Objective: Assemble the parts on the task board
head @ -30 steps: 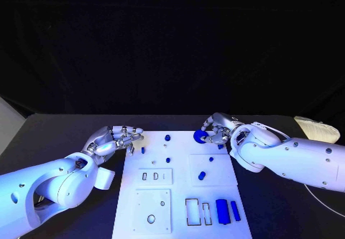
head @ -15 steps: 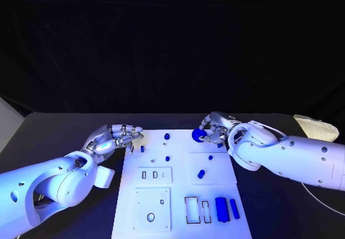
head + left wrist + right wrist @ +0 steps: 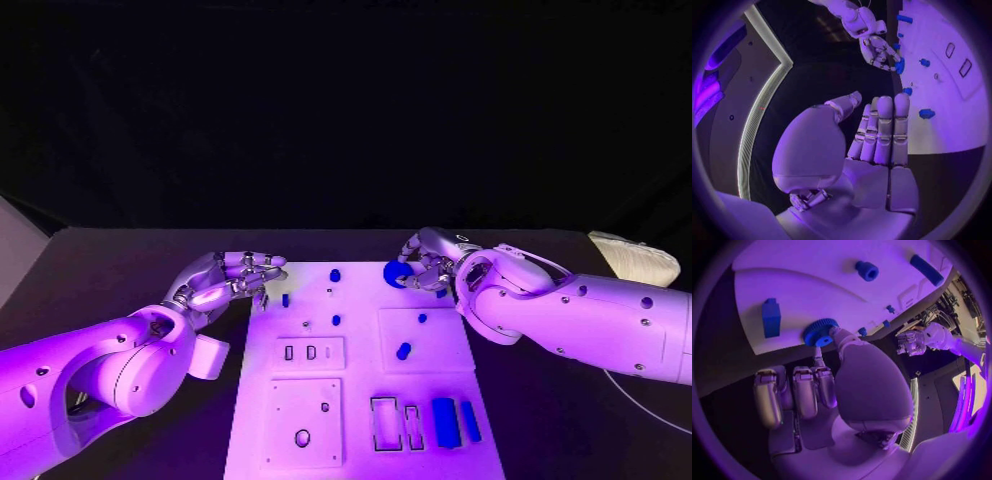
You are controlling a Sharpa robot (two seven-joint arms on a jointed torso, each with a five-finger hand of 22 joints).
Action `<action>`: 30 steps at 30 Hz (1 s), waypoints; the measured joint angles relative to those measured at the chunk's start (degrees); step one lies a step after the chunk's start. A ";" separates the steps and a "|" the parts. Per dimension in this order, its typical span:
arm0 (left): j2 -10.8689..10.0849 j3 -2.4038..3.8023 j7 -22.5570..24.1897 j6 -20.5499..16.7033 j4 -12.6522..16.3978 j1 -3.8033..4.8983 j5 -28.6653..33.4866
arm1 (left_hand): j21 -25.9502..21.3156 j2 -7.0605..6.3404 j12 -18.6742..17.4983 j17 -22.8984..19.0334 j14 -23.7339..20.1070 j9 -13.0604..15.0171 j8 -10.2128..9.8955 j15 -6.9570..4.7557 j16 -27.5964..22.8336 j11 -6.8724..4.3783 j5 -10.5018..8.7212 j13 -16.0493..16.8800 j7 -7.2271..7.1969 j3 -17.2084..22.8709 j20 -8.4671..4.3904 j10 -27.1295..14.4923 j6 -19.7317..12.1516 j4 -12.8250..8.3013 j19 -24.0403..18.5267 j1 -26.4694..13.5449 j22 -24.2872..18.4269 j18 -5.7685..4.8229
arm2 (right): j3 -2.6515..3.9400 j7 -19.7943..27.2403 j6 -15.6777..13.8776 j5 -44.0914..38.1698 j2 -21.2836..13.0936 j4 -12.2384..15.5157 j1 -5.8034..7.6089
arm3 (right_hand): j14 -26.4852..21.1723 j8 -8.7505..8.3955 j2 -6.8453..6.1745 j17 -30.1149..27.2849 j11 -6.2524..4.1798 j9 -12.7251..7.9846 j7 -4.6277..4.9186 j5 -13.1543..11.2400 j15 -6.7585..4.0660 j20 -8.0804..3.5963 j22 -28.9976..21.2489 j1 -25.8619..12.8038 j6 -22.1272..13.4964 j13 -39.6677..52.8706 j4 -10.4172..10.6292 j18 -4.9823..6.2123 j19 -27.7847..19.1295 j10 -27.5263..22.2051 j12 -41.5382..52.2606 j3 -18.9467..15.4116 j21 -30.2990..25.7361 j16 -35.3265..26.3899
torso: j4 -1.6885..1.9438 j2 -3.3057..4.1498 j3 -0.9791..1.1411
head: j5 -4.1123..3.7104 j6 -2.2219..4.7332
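The left hand hovers at the left far corner of the task board, fingers curled loosely together with the thumb beside them; the left wrist view shows the palm bare, so it holds nothing and appears parked clear of the work, probably to leave the board free for the other arm. Just beyond its fingertips, on the board, a small blue peg stands upright, apart from the hand. Further toward the right hand, two more blue pegs stand near the board's far edge and middle, and a raised square plate carries a small blue stud and an oval blue piece. Nearer the robot, a plate with three slots and a plate with round holes have their openings unfilled, while an open rectangular recess has two long blue bars lying just beside it, not in it. The right hand is at the far right corner of the board and pinches a blue toothed gear between the thumb and a fingertip; the other fingers are curled under the palm, which keeps them off the board surface. In the right wrist view the gear sits at the board's edge next to a blue block; whether it rests on the surface or is lifted clear cannot be told. The pinch on the rim likely leaves the gear's centre bore free for seating on a post.
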 measured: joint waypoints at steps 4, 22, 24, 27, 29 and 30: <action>0.02 0.00 0.00 0.00 0.00 0.00 0.00 | 0.00 0.00 0.00 0.00 0.00 0.00 0.00 0.00 0.00 0.00 0.00 0.00 0.00 0.00 0.00 0.00 0.00 0.00 0.00 0.00 0.00 0.00 | 0.00 -0.11 0.06 -0.26 0.04 0.03 0.00 | 0.00 -0.01 -0.28 0.00 0.00 -0.02 0.00 0.36 0.00 0.00 0.00 0.28 -0.01 0.00 0.23 0.00 0.00 0.00 0.00 0.56 0.00 0.00 | 0.00 -0.01 0.00 | 0.04 0.03; 0.11 0.00 -0.01 0.00 -0.13 0.00 0.01 | 0.00 0.00 0.00 0.01 0.00 -0.01 0.00 0.00 0.00 0.00 0.00 0.00 0.00 0.00 0.00 0.00 0.00 0.00 0.00 0.00 -0.01 0.00 | -0.06 0.32 -4.05 -1.43 -1.31 4.96 -0.13 | 0.01 0.78 -0.67 0.04 -1.04 -0.21 -0.34 3.32 -0.84 -0.63 -0.01 1.29 3.00 -0.01 0.08 0.01 0.21 0.01 0.61 6.24 0.00 0.00 | 0.03 -0.02 -0.04 | 0.30 0.08; 0.14 0.00 -0.01 0.00 -0.16 0.00 0.01 | 0.00 0.00 0.00 0.01 0.00 -0.01 0.00 0.00 0.00 0.00 0.00 0.00 0.00 0.00 0.00 0.00 0.00 0.00 0.00 0.00 -0.01 0.00 | 0.03 0.48 -5.01 -1.76 -1.50 6.24 -0.01 | 0.01 0.80 -0.66 0.04 -1.04 -0.20 -0.34 3.32 -0.84 -0.63 -0.01 1.29 3.00 -0.01 0.08 0.01 0.21 0.01 0.61 6.24 0.00 0.21 | 0.03 -0.02 -0.07 | 0.31 0.08; 0.21 0.00 -0.02 0.00 -0.20 0.00 0.01 | 0.00 0.00 0.00 0.01 0.00 -0.01 0.00 0.00 0.00 0.00 0.00 0.00 0.00 0.00 0.00 0.00 0.00 0.00 0.00 0.00 -0.01 0.00 | 0.10 0.70 -6.25 -2.33 -1.55 8.09 0.14 | 0.01 0.81 -0.61 0.04 -1.04 -0.20 -0.32 3.31 -0.84 -0.63 -0.02 1.23 3.03 -0.02 0.15 0.01 0.21 0.01 0.61 6.32 0.00 0.22 | 0.07 -0.04 -0.08 | 0.30 0.03; 0.25 0.00 -0.02 0.00 -0.24 0.00 0.01 | 0.00 0.00 0.00 0.01 0.00 -0.01 0.00 0.00 0.00 0.00 0.00 0.00 0.00 0.00 0.00 0.00 0.00 0.00 0.00 0.00 -0.01 0.00 | 0.13 0.82 -6.88 -2.73 -1.47 9.39 0.22 | 0.00 0.82 -0.51 0.04 -1.04 -0.19 -0.31 3.30 -0.84 -0.63 -0.02 1.12 3.03 -0.02 0.23 0.01 0.21 0.01 0.68 6.40 0.00 0.22 | 0.09 -0.04 -0.07 | 0.34 0.01; 0.26 0.00 -0.02 0.00 -0.26 0.00 0.01 | 0.00 0.00 0.00 0.01 0.00 -0.02 0.00 0.00 0.00 0.00 0.00 0.00 0.00 0.00 0.00 0.00 0.00 0.00 0.00 0.00 -0.01 0.00 | 0.14 0.88 -7.08 -2.91 -1.37 9.91 0.24 | 0.00 0.82 -0.51 0.04 -1.04 -0.19 -0.31 3.30 -0.84 -0.63 -0.02 1.10 3.04 -0.02 0.23 0.00 0.21 0.01 0.89 6.40 0.00 0.22 | 0.09 -0.04 -0.07 | 0.35 0.01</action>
